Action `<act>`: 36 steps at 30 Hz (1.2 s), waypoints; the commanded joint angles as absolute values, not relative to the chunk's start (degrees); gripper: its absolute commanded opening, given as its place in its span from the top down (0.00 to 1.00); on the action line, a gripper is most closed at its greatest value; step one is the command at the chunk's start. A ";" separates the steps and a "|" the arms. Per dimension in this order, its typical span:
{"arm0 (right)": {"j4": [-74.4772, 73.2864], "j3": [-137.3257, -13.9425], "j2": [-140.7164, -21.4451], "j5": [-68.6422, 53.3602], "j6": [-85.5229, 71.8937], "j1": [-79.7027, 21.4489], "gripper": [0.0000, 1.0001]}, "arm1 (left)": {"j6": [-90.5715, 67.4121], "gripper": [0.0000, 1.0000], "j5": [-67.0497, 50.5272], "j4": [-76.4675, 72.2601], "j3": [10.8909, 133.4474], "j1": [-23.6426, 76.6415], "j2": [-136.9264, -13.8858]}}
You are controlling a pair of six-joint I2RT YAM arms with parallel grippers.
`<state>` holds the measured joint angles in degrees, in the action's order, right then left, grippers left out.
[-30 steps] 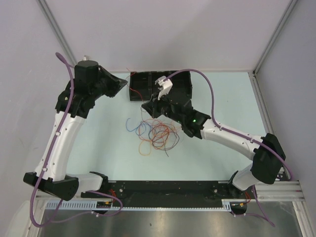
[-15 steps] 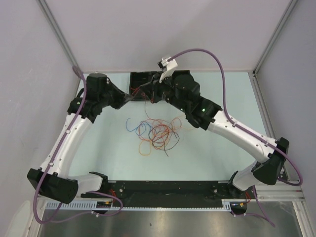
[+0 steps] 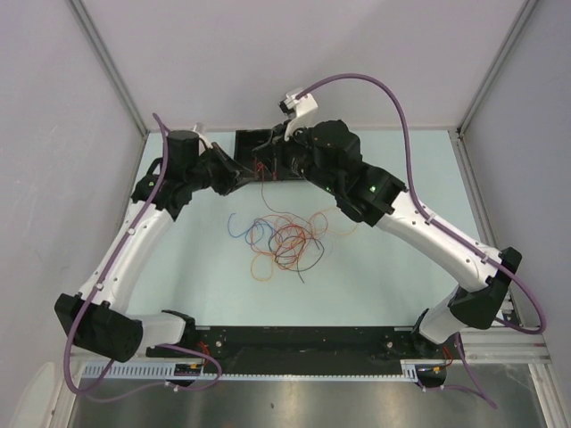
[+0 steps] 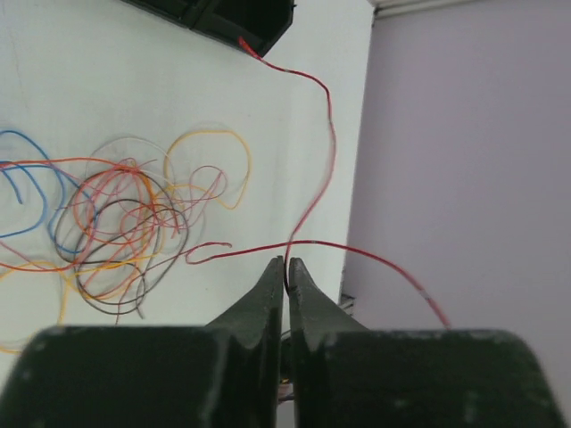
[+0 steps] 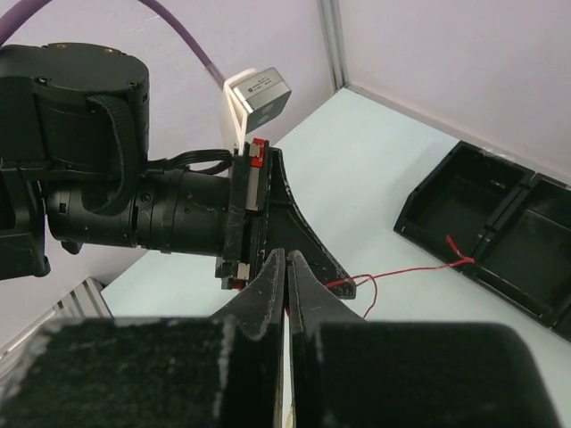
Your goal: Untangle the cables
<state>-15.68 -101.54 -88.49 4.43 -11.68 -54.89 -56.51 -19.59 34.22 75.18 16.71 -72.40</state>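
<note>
Holding in the left gripper (image 4: 286,264): my left jaws are closed tight, tips together, with the red cable (image 4: 326,134) nipped between them. From the tips it climbs in a loose curve to a free end above the black tray (image 4: 234,12).
Right gripper (image 5: 285,256): jaws closed to a hairline. A sliver of red shows low in the gap, so I judge it grips the same red cable, close beside the left gripper's tips.
Red cable, whereabouts: lifted off the table (image 3: 375,285) at the far middle, one end hanging free above the tray, another length trailing back toward the pile.
Other cables (image 3: 284,239): a loose knot of blue, orange, red and black curls lying flat on the table, in front of the tray and between my two arms.
Step in hand: by my reading, drawing one red strand clear of the knot.
Doing it well: I would part the two grips slowly and level while watching the pile. If the whole knot begins to slide along, I would stop and ease back rather than pull harder. The strand should ride high enough for its tail to slip out over the other loops.
Risk: the wire is thin and may slide out of a pinch, and the free end could snag.
Progress: early, I think, since most of the curls lie interlaced.
</note>
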 commanded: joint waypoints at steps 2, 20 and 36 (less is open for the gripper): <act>-9.75 -111.35 -87.45 6.76 -8.18 -55.28 1.00 | -46.16 0.75 -18.47 42.18 78.48 16.08 -75.50; -16.61 -133.94 -97.90 4.75 -2.46 -45.10 1.00 | -39.20 0.17 -8.88 42.80 62.77 14.50 -64.43; -12.04 -139.74 -108.98 0.62 -2.46 -30.33 1.00 | -33.68 0.22 4.56 37.97 45.00 15.21 -39.58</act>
